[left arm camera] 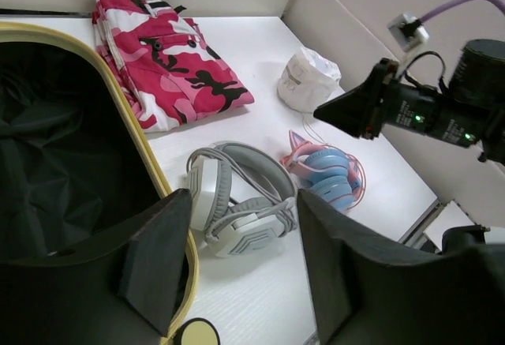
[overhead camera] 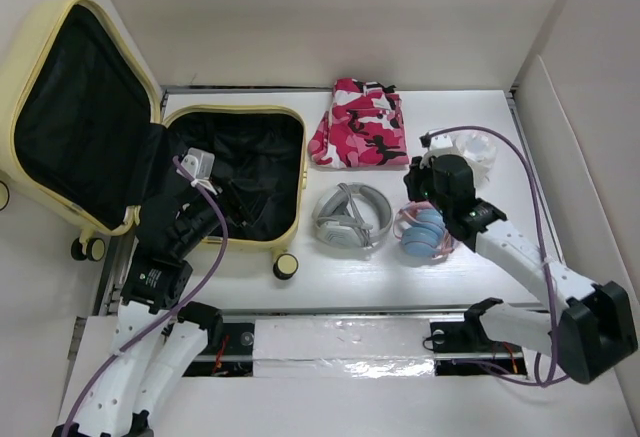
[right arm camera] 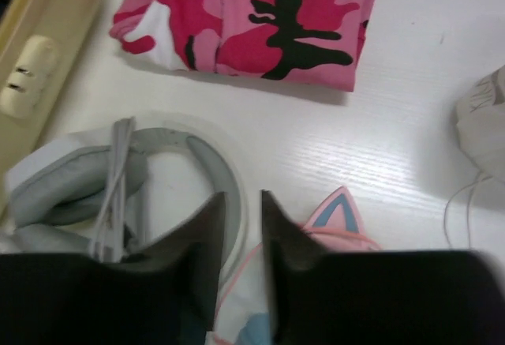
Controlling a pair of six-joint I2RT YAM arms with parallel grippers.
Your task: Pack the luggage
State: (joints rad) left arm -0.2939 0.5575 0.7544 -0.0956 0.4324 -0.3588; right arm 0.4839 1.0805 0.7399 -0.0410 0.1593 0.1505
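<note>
1. A white, faintly grained table (right arm camera: 442, 108) spreads beneath the right claw (right arm camera: 252, 203).
2. A plain pale wall (overhead camera: 330, 17) rises beyond the claw, and a slanted panel (overhead camera: 575, 137) stands to its right.
3. The light is soft and even, with faint shadows.

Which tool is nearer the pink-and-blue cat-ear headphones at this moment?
Right. The right tool hangs just over the pink-and-blue headphones, at their cat-ear edge beside the grey headset. The left tool is farther off, over the open luggage, with the grey headset lying between.
</note>
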